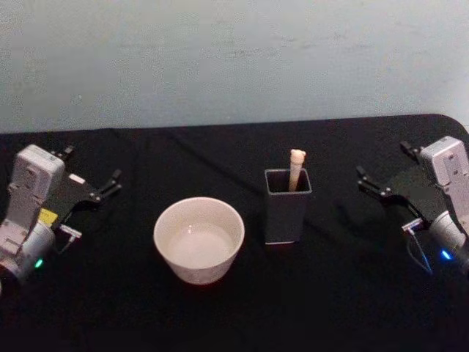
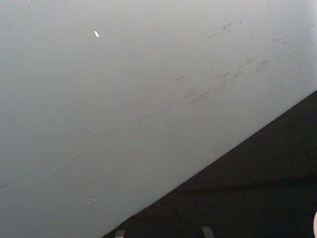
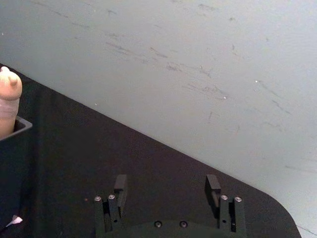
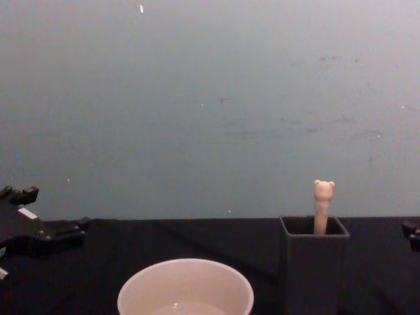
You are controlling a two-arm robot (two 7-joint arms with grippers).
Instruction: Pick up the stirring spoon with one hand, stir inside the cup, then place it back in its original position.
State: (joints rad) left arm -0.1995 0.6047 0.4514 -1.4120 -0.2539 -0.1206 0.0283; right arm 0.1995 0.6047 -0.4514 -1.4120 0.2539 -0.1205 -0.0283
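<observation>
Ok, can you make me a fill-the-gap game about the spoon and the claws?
The stirring spoon stands inside the holder, its ____ head on top. The cup sits on the holder's ____ side. The right claw, over the table on the right, is ____. The left claw, on the left, holds ____.
Missing: bear, left, open, nothing.

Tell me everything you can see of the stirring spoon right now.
The stirring spoon shows its upper handle: a slim beige stick, matte, topped by a small bear head with two ears. It stands about upright in the dark grey square holder, which sits to the right of the cream cup. Its lower part, bowl included, is hidden inside the holder. Nothing but the holder touches it.
</observation>
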